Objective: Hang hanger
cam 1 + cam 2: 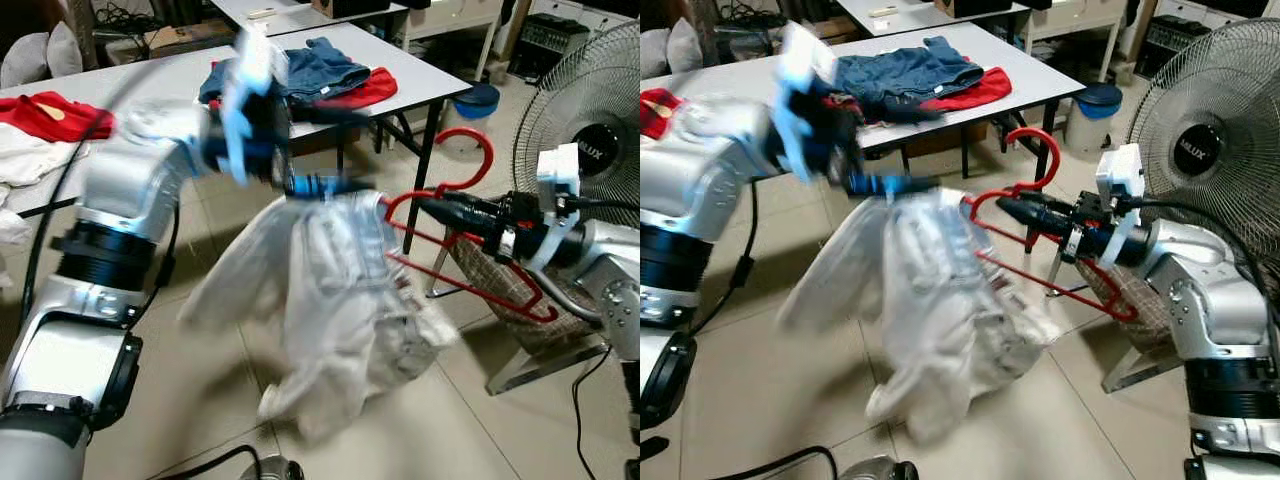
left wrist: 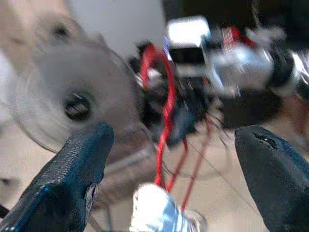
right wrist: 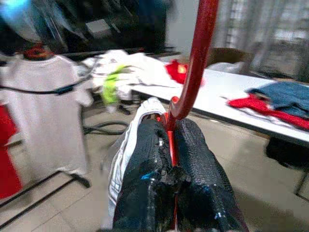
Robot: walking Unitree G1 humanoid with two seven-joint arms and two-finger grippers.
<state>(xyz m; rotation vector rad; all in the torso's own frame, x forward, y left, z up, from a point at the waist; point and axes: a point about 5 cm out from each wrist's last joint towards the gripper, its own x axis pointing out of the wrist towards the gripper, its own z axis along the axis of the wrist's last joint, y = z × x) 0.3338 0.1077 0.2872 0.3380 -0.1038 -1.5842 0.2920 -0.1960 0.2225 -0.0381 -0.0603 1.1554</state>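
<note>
The right pincer (image 1: 1015,210) is clamped on the red hanger (image 1: 1055,262) at its neck, the white garment (image 1: 940,300) sagging off the far arm beside the wide-open left pincer (image 2: 169,179), so the half-draped garment could slip to the floor.

A red hanger (image 1: 470,235) with a curved hook pointing upward hung in mid-air above the tiled floor, tilted so one arm sloped down toward the robot's right. A white garment (image 1: 335,310) was draped over its other end and hung down in loose folds, blurred. The hanger's neck was pinched between two black fingers (image 3: 145,169).
</note>
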